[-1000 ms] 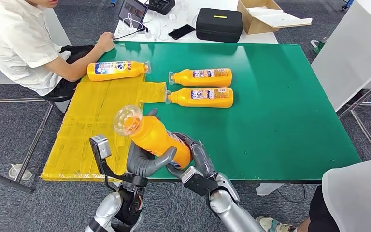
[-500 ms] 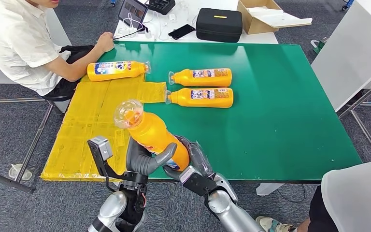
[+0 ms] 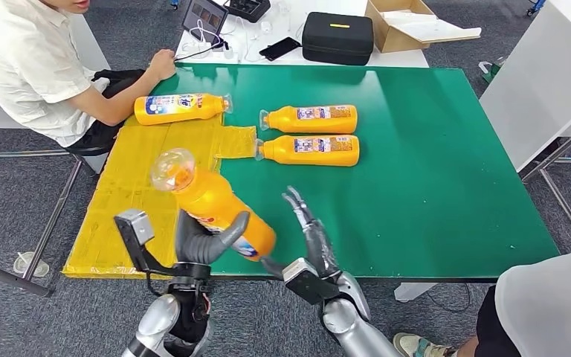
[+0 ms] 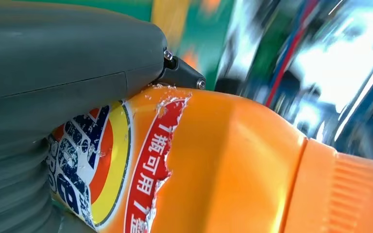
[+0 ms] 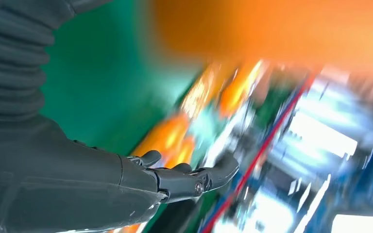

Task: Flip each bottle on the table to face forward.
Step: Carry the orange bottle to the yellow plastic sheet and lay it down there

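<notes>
Orange bottle (image 3: 212, 204) sits tilted in the left robot hand (image 3: 201, 242) above the near edge of the green desk (image 3: 431, 186) — clear cap end up. Right robot hand (image 3: 308, 234) is beside it, fingers spread, holding nothing.

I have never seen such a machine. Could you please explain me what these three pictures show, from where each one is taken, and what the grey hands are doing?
It is a humanoid robot with two silver arms. The wide picture comes from a camera on its head, looking down at a green table. Its left hand holds an orange bottle above the table's near edge. Its right hand is open beside it, holding nothing. Three more bottles lie on their sides further back, one on a yellow mat. A seated person rests a hand on the table. The two blurred pictures come from cameras at the wrists: one shows the held bottle's label up close, the other the open right hand.
</notes>
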`<act>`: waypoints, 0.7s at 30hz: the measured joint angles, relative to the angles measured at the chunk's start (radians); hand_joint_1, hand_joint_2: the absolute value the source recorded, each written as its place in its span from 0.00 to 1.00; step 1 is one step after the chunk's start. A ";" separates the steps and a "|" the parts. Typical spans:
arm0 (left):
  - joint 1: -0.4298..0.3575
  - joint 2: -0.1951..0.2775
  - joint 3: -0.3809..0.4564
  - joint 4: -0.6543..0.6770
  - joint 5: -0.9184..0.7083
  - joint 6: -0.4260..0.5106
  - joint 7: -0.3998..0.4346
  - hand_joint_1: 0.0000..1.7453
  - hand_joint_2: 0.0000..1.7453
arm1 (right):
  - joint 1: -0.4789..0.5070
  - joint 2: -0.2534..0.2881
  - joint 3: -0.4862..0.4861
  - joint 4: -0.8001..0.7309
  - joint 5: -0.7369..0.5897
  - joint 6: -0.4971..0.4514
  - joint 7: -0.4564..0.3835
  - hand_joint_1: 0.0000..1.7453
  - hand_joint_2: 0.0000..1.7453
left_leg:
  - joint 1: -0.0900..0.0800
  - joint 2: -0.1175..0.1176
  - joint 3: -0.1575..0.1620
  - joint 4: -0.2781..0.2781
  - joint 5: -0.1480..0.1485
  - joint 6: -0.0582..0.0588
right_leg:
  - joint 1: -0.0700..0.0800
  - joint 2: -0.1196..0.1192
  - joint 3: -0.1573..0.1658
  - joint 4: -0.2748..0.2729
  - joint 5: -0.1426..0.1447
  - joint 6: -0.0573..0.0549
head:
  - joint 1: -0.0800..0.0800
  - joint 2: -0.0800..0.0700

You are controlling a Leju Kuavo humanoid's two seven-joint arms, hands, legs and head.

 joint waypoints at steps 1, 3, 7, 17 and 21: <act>0.006 0.007 0.010 -0.007 -0.062 0.041 0.002 1.00 1.00 | 0.016 -0.001 -0.027 -0.009 0.016 -0.065 -0.015 0.00 0.00 | 0.000 0.000 0.000 0.000 0.000 0.000 | 0.000 0.000 0.000 0.000 0.000 0.000 | 0.000 0.000; 0.019 0.026 0.034 -0.017 -0.169 0.104 0.023 0.99 1.00 | 0.057 0.001 -0.105 -0.063 0.077 -0.175 -0.042 0.00 0.00 | 0.000 -0.001 -0.001 0.000 0.000 0.000 | 0.000 0.000 0.000 0.000 0.000 0.000 | 0.000 0.000; 0.021 0.067 0.081 -0.007 -0.583 0.313 0.086 0.95 1.00 | 0.125 0.041 -0.329 -0.287 0.202 -0.222 -0.054 0.00 0.00 | 0.000 0.000 -0.001 0.000 0.000 0.000 | 0.000 0.000 -0.001 0.000 0.000 0.000 | 0.000 0.000; -0.102 0.084 0.249 0.227 -1.334 0.390 0.303 0.94 1.00 | 0.145 0.068 -0.458 -0.448 0.114 -0.226 -0.056 0.00 0.00 | 0.000 0.001 0.000 0.000 0.002 -0.001 | 0.000 0.000 0.000 0.000 0.002 0.000 | 0.000 0.000; -0.175 0.088 0.254 0.341 -1.344 0.293 0.358 0.97 1.00 | 0.132 0.059 -0.401 -0.419 0.034 -0.225 -0.056 0.00 0.00 | 0.000 0.000 0.000 0.000 0.003 -0.001 | 0.000 0.000 0.000 0.000 0.001 0.000 | 0.000 0.000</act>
